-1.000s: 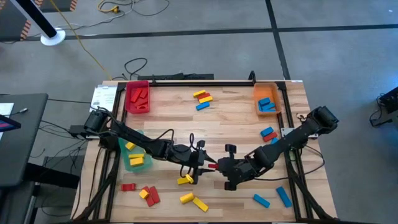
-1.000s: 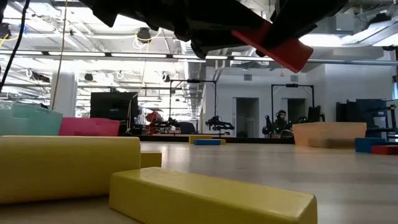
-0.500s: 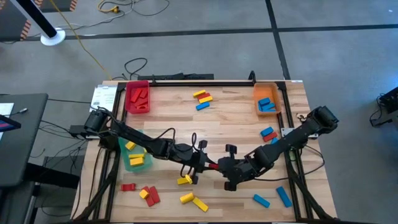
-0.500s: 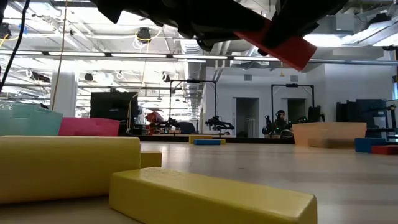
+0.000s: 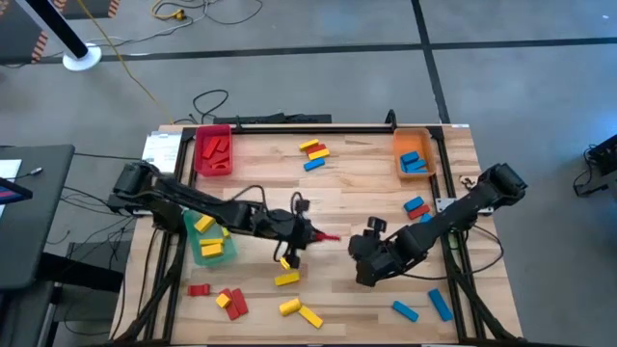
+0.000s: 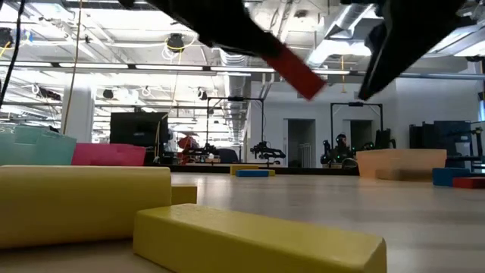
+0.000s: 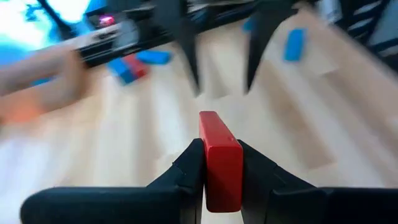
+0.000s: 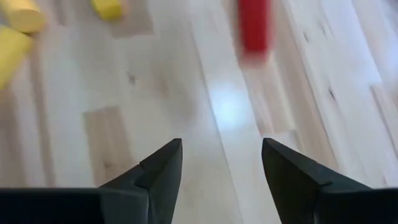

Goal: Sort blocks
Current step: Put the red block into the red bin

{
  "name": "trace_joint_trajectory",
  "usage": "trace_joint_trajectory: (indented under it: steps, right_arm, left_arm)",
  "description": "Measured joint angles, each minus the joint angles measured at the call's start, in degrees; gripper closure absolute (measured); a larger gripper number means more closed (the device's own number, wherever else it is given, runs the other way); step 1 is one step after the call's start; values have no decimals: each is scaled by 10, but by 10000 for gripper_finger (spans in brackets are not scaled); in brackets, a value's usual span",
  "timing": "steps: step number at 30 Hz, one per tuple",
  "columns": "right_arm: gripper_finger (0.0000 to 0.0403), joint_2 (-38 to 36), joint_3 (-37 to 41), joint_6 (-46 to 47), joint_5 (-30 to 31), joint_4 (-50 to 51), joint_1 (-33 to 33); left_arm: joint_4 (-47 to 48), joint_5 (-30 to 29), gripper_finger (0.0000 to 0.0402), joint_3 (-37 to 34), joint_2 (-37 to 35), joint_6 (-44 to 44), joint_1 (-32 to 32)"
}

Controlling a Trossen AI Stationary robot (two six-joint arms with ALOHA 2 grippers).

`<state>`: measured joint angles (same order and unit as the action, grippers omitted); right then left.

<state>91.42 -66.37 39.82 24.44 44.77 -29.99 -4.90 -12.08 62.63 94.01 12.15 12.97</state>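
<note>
Now left hand (image 7: 221, 165) clamped on red block (image 7: 219, 157), right hand (image 8: 221, 163) agape.

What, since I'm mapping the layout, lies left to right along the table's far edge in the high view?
red tray → four loose blocks → orange tray

The lower end of the small red rectangular block (image 7: 220, 160) sits hidden between my left fingers (image 7: 186, 174); the wooden table (image 7: 112, 143) beyond blurs, far blocks indistinct.
</note>
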Motion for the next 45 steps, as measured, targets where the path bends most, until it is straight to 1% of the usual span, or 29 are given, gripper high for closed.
trace_joint_trajectory:
  steps: [3, 6, 8, 10, 13, 16, 20, 23, 26, 31, 36, 42, 45]
  right_arm:
    - [170, -1, 0, 39, 2, 42, -6]
    - [173, -1, 0, 65, 2, 58, -18]
    - [177, -1, 0, 78, 8, 62, -28]
    - [180, -1, 0, 91, 18, 63, -39]
    - [184, -1, 0, 121, 37, 78, -58]
    - [188, -1, 0, 166, 56, 109, -77]
    - [191, -1, 0, 236, 66, 154, -102]
    - [193, -1, 1, 280, 69, 174, -122]
    - [194, -1, 1, 322, 72, 193, -142]
    - [194, -1, 1, 400, 77, 235, -174]
    - [194, -1, 1, 489, 77, 297, -203]
    - [194, -1, 1, 602, 76, 377, -223]
    - [194, -1, 2, 655, 71, 420, -230]
  left_arm:
    - [83, -75, 345, 0, -49, 25, -11]
    - [186, -168, 345, 0, -99, 34, -32]
    - [255, -218, 345, 0, -132, 31, -52]
    - [318, -252, 345, 0, -164, 20, -77]
    - [401, -271, 345, 0, -211, -1, -128]
    - [462, -272, 345, 0, -252, -17, -191]
    - [518, -272, 345, 0, -292, -24, -280]
    - [540, -249, 345, -2, -309, -21, -348]
    - [538, -214, 345, -21, -318, -9, -412]
    - [529, -199, 345, -78, -317, 21, -508]
    - [483, -143, 345, -135, -317, 42, -593]
    - [428, -61, 345, -180, -317, 51, -664]
    - [428, -42, 345, -189, -316, 58, -684]
